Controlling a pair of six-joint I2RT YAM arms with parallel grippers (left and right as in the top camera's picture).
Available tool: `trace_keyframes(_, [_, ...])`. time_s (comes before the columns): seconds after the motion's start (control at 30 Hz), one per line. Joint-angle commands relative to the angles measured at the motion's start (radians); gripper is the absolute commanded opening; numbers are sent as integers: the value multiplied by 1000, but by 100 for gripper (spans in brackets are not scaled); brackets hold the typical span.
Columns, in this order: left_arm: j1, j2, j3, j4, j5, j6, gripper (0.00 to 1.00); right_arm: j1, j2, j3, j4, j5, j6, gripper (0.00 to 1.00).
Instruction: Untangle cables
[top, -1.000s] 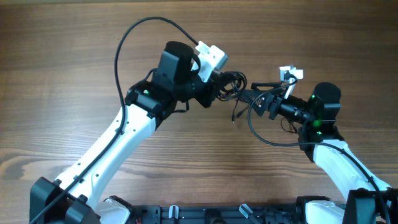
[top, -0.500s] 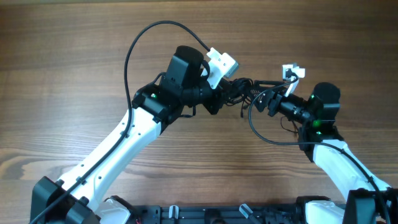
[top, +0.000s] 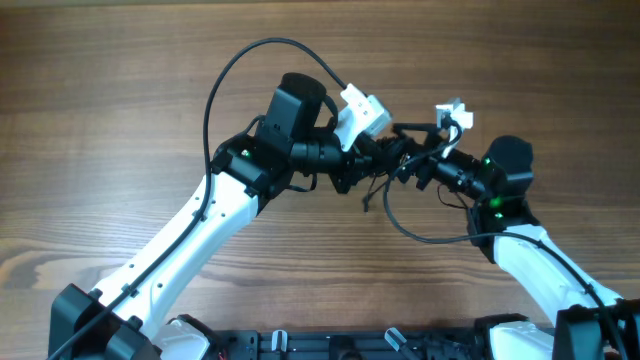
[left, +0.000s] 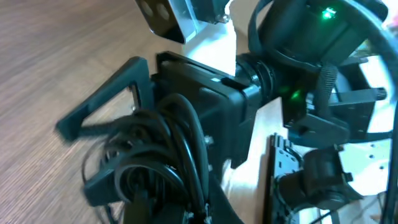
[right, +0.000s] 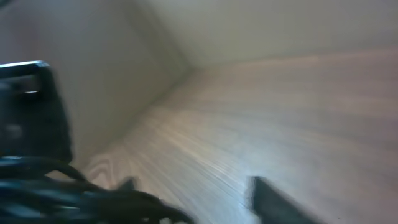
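A brown wooden table (top: 120, 80) lies under both my arms. The cables (left: 168, 165) are a dark bunch of loops held up off the wood, right between my two grippers, which sit nose to nose. My right gripper (left: 74, 160) has its fingers wide apart, and the bunch pokes in between them. My left gripper (top: 378, 160) is buried under the loops, so I cannot tell if its shut fingers are pressed on a strand.

What could go wrong? I think the knot could get tighter. If I bite a whole fat clump and pull, the loops may cinch up and not slide free. A loop could also hook over one of my right fingers and drag along. My grippers are so close that they could bump if one moves toward the other.

One black loop (top: 420, 232) hangs below my right gripper and sags toward the table. I cannot tell if it is a cable or my arm's own wire, and pulling the wrong one would be bad. A short loose end (top: 365, 203) dangles just below my left gripper.

The white camera block (top: 362, 112) above my left gripper hides part of the bunch from on top. My right wrist view is too blurry to help. The left arm's thick wire (top: 250, 48) arcs well behind, out of the way.
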Motion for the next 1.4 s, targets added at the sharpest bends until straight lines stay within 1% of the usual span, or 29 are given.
trace_keyframes(0.0, [10, -15, 8, -28, 134, 29, 4, 2, 6, 14, 15, 6, -2, 4])
trace_keyframes(0.07, [58, -16, 8, -35, 132, 26, 5, -23, 6, 14, -18, 5, 5, 4])
trace_keyframes(0.13, [109, -16, 8, -36, 131, 19, 6, -61, 6, 14, -59, 2, 55, 4])
trace_keyframes(0.27, [232, -16, 8, -35, 132, -60, 4, -185, 6, 14, -74, -145, 121, 4])
trace_keyframes(0.4, [325, -16, 8, -36, 121, -87, 4, -258, 6, 14, -74, -247, 171, 4])
trace_keyframes(0.43, [338, -16, 8, -35, 101, -111, 5, -262, 6, 14, -73, -250, 200, 4])
trace_keyframes(0.47, [346, -16, 8, -35, 77, -137, 10, -262, 6, 14, -73, -249, 226, 4])
trace_keyframes(0.5, [347, -16, 8, -35, 60, -158, 17, -262, 6, 14, -73, -246, 250, 4])
trace_keyframes(0.53, [346, -16, 8, -35, 59, -163, 27, -262, 6, 14, -73, -241, 291, 4])
trace_keyframes(0.6, [334, -16, 8, -36, 59, -163, 43, -262, 6, 14, -61, -242, 320, 4])
trace_keyframes(0.73, [319, -16, 8, -37, 60, -163, 46, -262, 6, 14, -62, -242, 322, 4])
trace_keyframes(0.8, [291, -16, 8, -39, 61, -163, 57, -262, 6, 14, -62, -242, 336, 4])
trace_keyframes(0.83, [271, -16, 8, -39, 61, -163, 60, -262, 6, 14, -62, -242, 335, 4])
trace_keyframes(0.93, [208, -16, 8, -26, 59, -158, 61, -262, 6, 14, -60, -250, 320, 4])
trace_keyframes(1.03, [135, -16, 8, -9, 7, -159, 61, -262, 6, 14, -59, -240, 321, 4])
trace_keyframes(1.17, [43, -15, 8, 11, -91, -164, 61, -262, 6, 14, -59, -190, 441, 4])
trace_keyframes(1.2, [26, -14, 8, 14, -145, -196, 61, -262, 6, 14, -59, -181, 470, 4])
trace_keyframes(1.23, [6, -14, 8, 18, -262, -295, 68, -261, 6, 14, -58, -180, 489, 4])
trace_keyframes(1.27, [-13, -13, 8, 21, -375, -408, 90, -261, 6, 14, -58, -180, 496, 4])
trace_keyframes(1.3, [-24, -12, 8, 23, -457, -506, 100, -258, 6, 14, -58, -180, 496, 4])
trace_keyframes(1.33, [-39, -8, 8, 35, -517, -599, 100, -253, 6, 14, -58, -180, 496, 4])
trace_keyframes(1.37, [-48, -4, 8, 53, -523, -633, 100, -246, 6, 14, -58, -180, 495, 4])
